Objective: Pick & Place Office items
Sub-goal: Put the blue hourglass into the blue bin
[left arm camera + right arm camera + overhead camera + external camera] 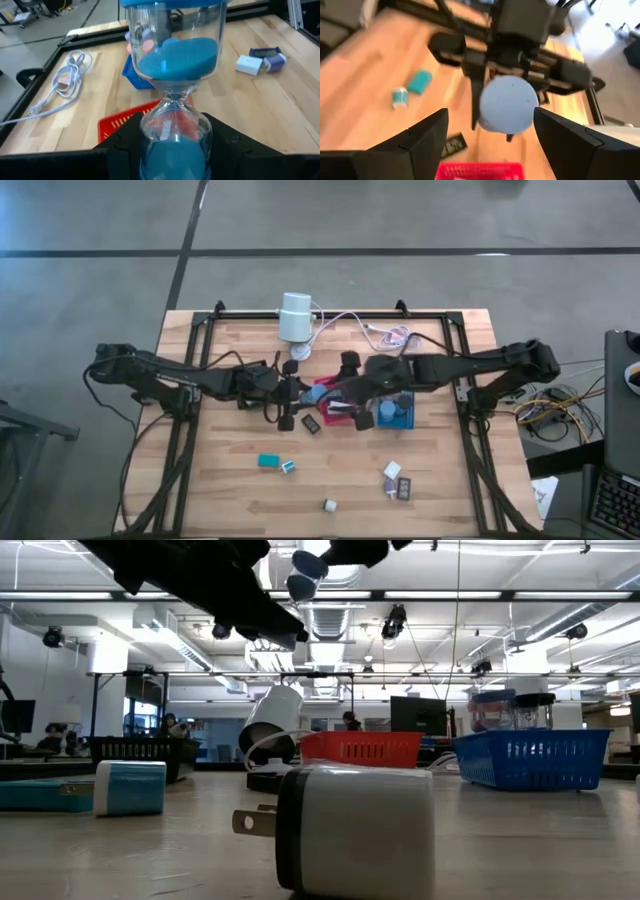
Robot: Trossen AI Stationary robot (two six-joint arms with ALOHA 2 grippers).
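Even overhead ceiling light, soft shadows; right wrist view motion-blurred.

The worktop (pixel 240 490) was pale planked wood with a matt, lightly grained finish. The hourglass (pixel 172 75) was clear, glossy glass over fine blue sand, capped by a smooth blue plastic disc. The red tray (pixel 360 748) and blue tray (pixel 530 758) looked like moulded plastic lattice. The white charger (pixel 355 830) had a smooth satin plastic shell and dull metal prongs.

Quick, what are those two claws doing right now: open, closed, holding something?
Left gripper: jaws closed on the blue sand timer, held above the red tray.
Right gripper: jaws open, holding nothing, facing the timer's round end.
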